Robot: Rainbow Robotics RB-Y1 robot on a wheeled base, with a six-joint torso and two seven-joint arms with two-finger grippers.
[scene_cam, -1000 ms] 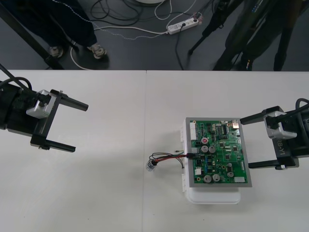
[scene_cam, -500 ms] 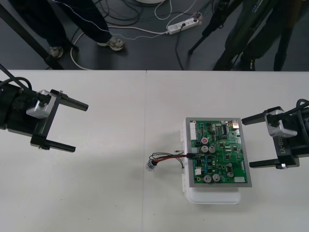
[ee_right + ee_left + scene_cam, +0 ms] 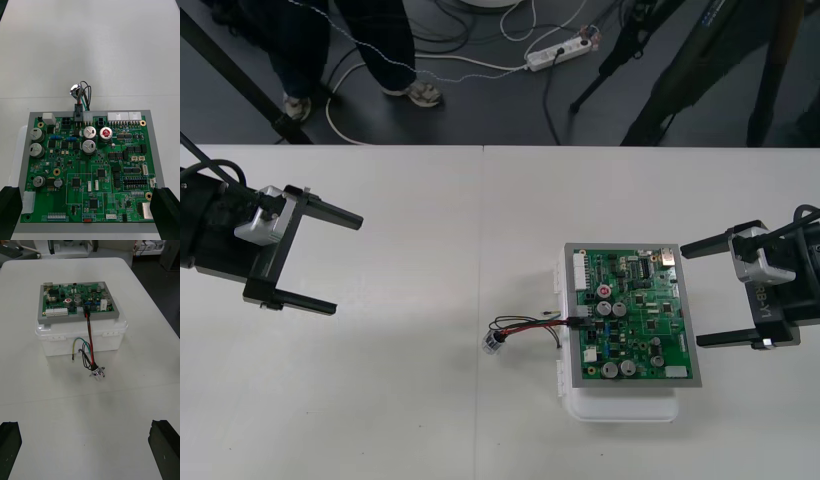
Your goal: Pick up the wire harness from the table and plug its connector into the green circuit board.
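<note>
We are looking down on a plain light table (image 3: 430, 220) where a green rectangular circuit board (image 3: 632, 315) is sitting on a white plastic base (image 3: 625, 405). The thin red, black and green wire harness (image 3: 525, 328) is lying just left of the board. Its small black plug (image 3: 575, 322) is sitting in a header on the board's left edge, and its round metal socket (image 3: 492, 345) is resting on the table.

The right gripper (image 3: 690, 295), fingers wide apart and holding nothing, is hanging just off the board's right edge. It is standing slightly farther out than a second ago. The left gripper (image 3: 347, 266), also spread wide and empty, is waiting unmoved, well apart from the harness. We are reading this as the plugging being done and the right arm now holding still.

Open table is lying all around. The only crowded edge is the board's left, where the wires are looping.
</note>
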